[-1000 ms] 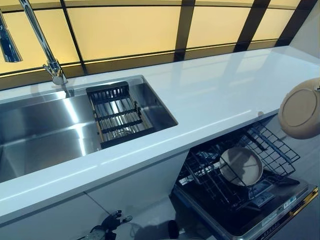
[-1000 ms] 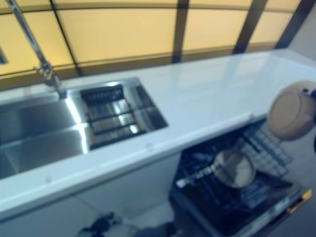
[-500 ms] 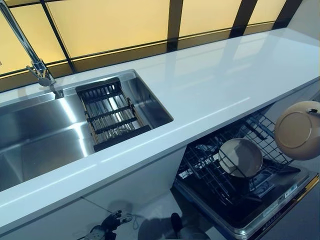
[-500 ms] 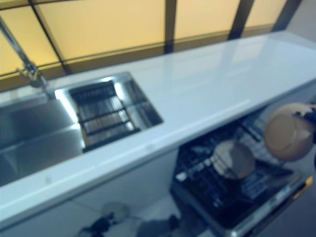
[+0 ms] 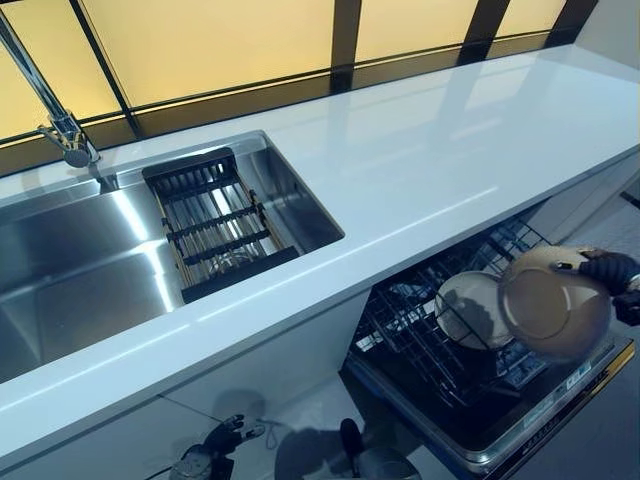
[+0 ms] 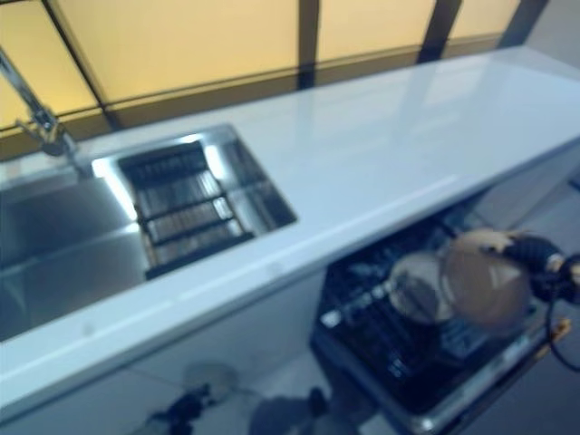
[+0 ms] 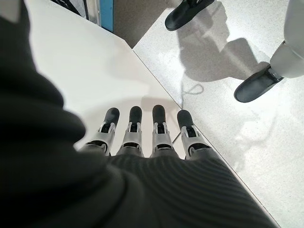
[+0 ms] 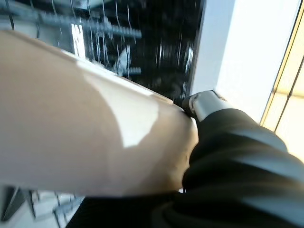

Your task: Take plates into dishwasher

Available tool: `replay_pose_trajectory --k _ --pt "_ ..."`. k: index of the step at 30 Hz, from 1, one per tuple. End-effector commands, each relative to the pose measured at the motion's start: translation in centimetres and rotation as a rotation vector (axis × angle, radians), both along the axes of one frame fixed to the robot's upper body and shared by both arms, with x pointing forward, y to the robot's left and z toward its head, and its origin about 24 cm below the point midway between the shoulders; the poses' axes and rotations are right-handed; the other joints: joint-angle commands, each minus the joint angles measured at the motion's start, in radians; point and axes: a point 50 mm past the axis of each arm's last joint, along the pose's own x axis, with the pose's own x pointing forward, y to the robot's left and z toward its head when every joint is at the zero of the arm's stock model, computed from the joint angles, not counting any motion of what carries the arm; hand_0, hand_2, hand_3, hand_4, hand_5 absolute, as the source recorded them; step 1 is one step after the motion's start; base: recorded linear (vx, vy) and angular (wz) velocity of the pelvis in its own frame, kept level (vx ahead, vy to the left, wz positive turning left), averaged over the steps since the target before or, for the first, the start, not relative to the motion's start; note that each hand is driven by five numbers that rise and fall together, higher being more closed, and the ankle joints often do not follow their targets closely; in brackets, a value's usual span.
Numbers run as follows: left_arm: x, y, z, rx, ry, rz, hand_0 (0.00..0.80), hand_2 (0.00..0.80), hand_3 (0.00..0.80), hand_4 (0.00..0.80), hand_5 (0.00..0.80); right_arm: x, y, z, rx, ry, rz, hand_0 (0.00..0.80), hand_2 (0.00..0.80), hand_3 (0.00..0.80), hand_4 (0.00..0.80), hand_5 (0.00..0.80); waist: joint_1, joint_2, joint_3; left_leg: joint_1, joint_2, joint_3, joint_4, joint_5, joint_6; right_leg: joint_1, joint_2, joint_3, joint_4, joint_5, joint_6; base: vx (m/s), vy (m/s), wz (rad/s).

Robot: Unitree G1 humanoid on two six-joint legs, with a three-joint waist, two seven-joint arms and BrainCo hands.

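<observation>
My right hand (image 5: 612, 276) is shut on the rim of a tan plate (image 5: 555, 312) and holds it tilted just above the open dishwasher's lower rack (image 5: 420, 345). The held plate overlaps a second tan plate (image 5: 466, 308) that stands in the rack. In the right wrist view the held plate (image 8: 80, 123) fills most of the picture, with my thumb (image 8: 205, 104) on its edge and the rack wires (image 8: 118, 33) behind. My left hand (image 7: 145, 135) hangs low beside the white cabinet front (image 7: 71, 61), fingers straight and empty.
The white counter (image 5: 430, 160) overhangs the back of the rack. A steel sink (image 5: 90, 260) with a dark drainer basket (image 5: 215, 225) and a tap (image 5: 60, 135) lies to the left. The open dishwasher door (image 5: 520, 440) juts out below the rack.
My right hand has brought the plate down and to the left, from beside the counter edge to just over the rack. The camera has tipped downward.
</observation>
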Motion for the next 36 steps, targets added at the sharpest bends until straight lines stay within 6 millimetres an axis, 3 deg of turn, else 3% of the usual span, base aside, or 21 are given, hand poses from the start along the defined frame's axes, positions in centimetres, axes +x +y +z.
replay_pose_trajectory --k 1,9,20,36 --pt "1.4 2.1 1.0 0.047 -0.046 0.016 0.0 0.0 0.0 0.0 0.0 1.1 1.7 0.4 0.053 -0.083 0.049 0.8 0.8 0.8 0.8 0.8 -0.008 -0.08 -0.012 0.048 0.041 -0.031 0.003 -0.031 0.01 0.024 -0.067 0.017 0.003 -0.001 0.081 0.0 0.0 0.0" --pt "1.6 2.1 1.1 0.048 -0.056 0.016 0.0 0.0 0.0 0.0 0.0 1.8 4.1 -0.7 0.094 -0.079 0.106 0.8 0.8 0.8 0.8 0.8 -0.002 -0.082 -0.006 0.044 0.042 -0.036 0.003 -0.027 0.011 0.024 -0.07 0.011 0.003 0.0 0.083 0.0 0.0 0.0" --pt "2.0 1.9 1.2 0.027 -0.062 0.014 0.0 0.0 0.0 0.0 0.0 2.5 5.1 -1.5 0.046 -0.063 0.121 0.8 0.8 0.8 0.8 0.8 0.013 -0.079 0.001 0.041 0.042 -0.047 0.003 -0.024 0.009 0.027 -0.076 0.008 0.003 -0.001 0.086 0.0 0.0 0.0" --pt "3.6 0.6 1.7 -0.052 -0.122 0.024 0.0 0.0 0.0 0.0 0.0 3.6 6.5 -6.4 -0.018 0.058 0.088 0.8 0.8 0.8 0.8 0.8 0.06 -0.049 0.034 0.03 0.033 -0.09 0.003 -0.022 0.01 0.031 -0.093 -0.013 0.003 -0.003 0.087 -0.01 0.004 0.03"
